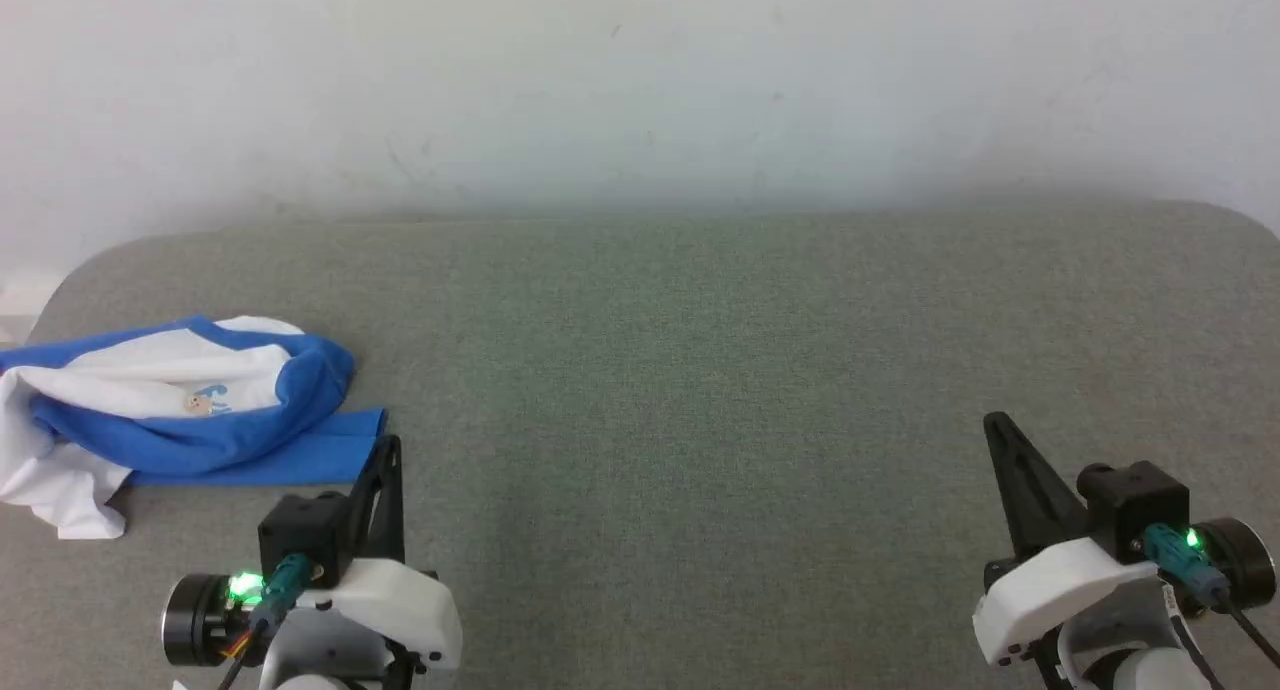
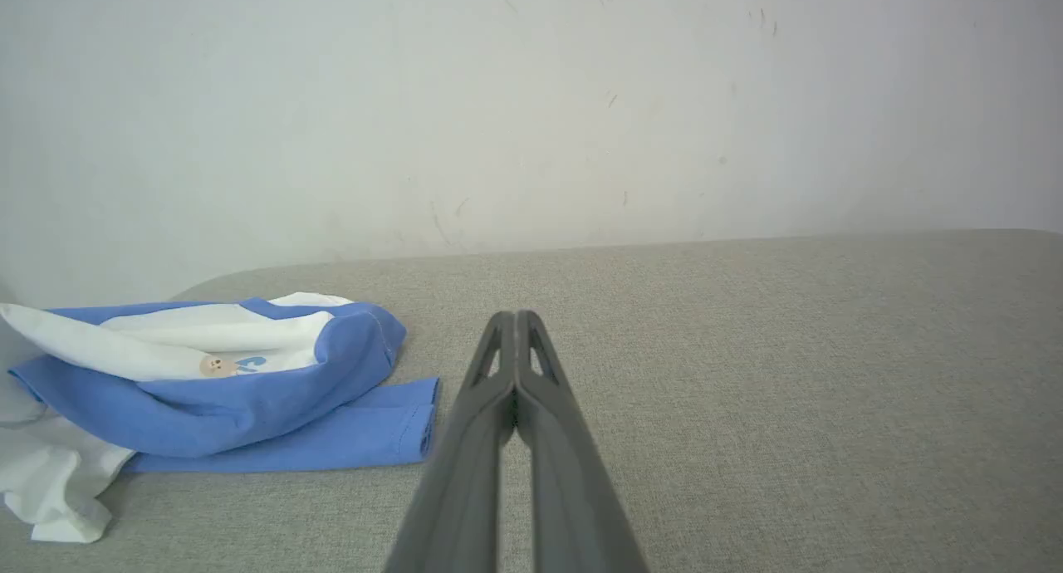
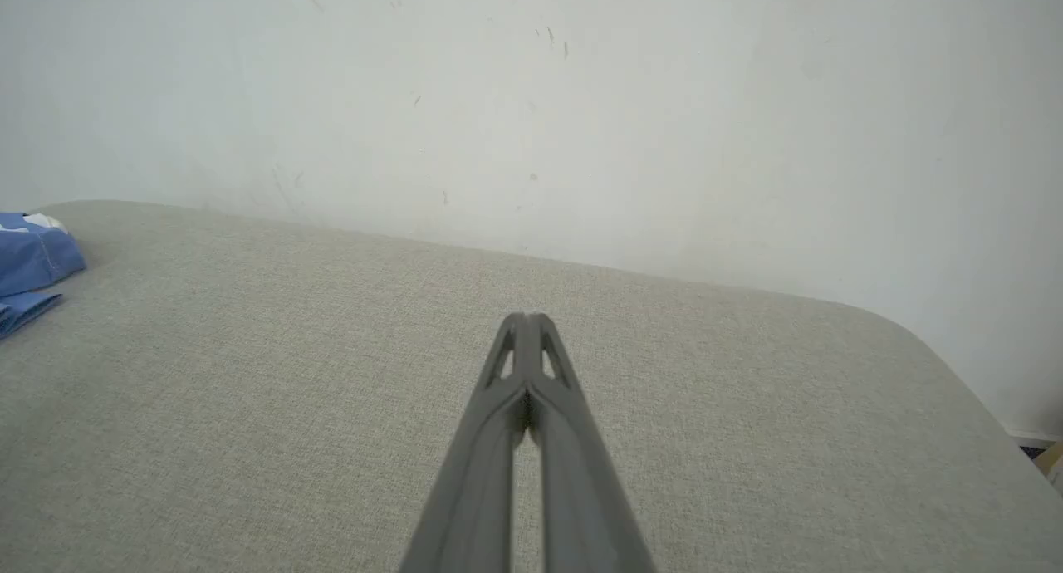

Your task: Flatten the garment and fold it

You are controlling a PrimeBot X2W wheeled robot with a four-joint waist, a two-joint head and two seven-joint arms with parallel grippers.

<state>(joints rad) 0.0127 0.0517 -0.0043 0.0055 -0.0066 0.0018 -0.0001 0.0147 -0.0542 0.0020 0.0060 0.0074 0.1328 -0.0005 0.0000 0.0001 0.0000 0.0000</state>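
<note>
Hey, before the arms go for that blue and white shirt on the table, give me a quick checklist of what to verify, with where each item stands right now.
1. Garment on the table: ok, it lies at the table's left end.
2. Garment flat: not ok, it is bunched up, with one blue sleeve lying out.
3. Garment fully on the surface: cannot tell, the head view cuts off its left side.
4. Left jaws open for a grasp: not ok, they are shut and empty, close to the blue sleeve but apart from it.
5. Right jaws open: not ok, they are shut and empty, far across the table from the garment.
</note>
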